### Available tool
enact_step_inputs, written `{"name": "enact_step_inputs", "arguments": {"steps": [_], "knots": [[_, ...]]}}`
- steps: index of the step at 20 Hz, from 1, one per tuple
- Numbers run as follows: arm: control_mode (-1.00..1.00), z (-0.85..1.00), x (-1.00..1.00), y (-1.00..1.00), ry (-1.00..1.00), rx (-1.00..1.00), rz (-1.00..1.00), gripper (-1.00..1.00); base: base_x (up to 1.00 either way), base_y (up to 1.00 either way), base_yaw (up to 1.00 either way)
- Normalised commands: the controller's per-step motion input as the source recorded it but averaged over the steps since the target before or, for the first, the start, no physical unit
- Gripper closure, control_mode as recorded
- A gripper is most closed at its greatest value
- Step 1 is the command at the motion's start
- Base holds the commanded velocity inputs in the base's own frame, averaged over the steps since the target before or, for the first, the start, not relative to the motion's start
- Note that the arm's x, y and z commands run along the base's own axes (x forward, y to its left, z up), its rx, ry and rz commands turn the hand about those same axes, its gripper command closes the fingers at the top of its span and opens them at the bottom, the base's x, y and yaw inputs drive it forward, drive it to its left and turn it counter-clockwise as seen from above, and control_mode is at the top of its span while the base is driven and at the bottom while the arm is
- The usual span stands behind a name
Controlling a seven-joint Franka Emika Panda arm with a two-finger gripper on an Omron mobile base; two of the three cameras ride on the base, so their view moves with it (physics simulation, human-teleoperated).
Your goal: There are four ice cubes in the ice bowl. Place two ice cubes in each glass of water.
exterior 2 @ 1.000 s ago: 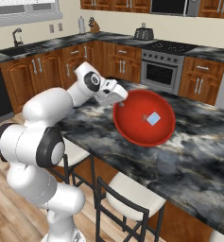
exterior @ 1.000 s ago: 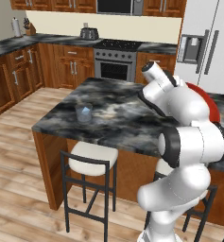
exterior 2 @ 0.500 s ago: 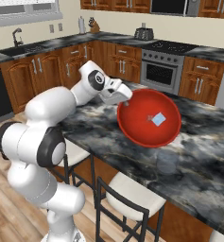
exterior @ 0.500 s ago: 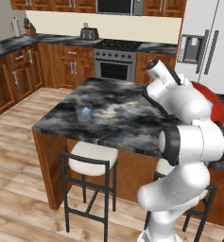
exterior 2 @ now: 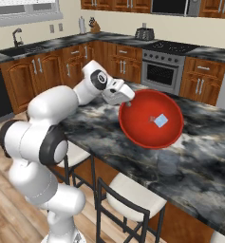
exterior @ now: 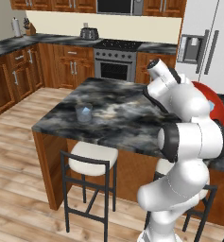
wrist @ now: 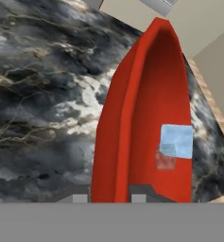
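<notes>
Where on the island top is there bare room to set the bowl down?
Bare marble lies between the clear glass tumbler and the wide red bowl, which the gripper clamps by its rim. The marble around the bowl is mostly bare too.

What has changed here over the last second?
The gripper, shut on the rim of the red bowl, has carried the bowl away from the robot along the counter, toward the right of the right base view. The bowl stays tilted, with at least two ice cubes inside. The glass at the counter's far end has not moved.
</notes>
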Motion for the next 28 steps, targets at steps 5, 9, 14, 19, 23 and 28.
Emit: {"name": "enact_step_inputs", "arguments": {"steps": [5,9,14,19,23,28], "knots": [[-1.00,0.00,0.15,-0.01,-0.01,0.00,-0.04,1.00,0.00,0.00,0.00],[-1.00,0.00,0.18,-0.01,-0.02,0.00,-0.03,1.00,0.00,0.00,0.00],[-1.00,0.03,0.09,0.00,-0.07,0.00,-0.03,1.00,0.00,0.00,0.00],[-1.00,0.03,0.00,-0.09,-0.10,0.00,-0.03,1.00,0.00,0.00,0.00],[-1.00,0.02,0.00,-0.23,-0.06,0.00,-0.03,1.00,0.00,0.00,0.00],[-1.00,0.11,0.04,-0.23,0.00,0.00,-0.04,1.00,0.00,0.00,0.00]]}}
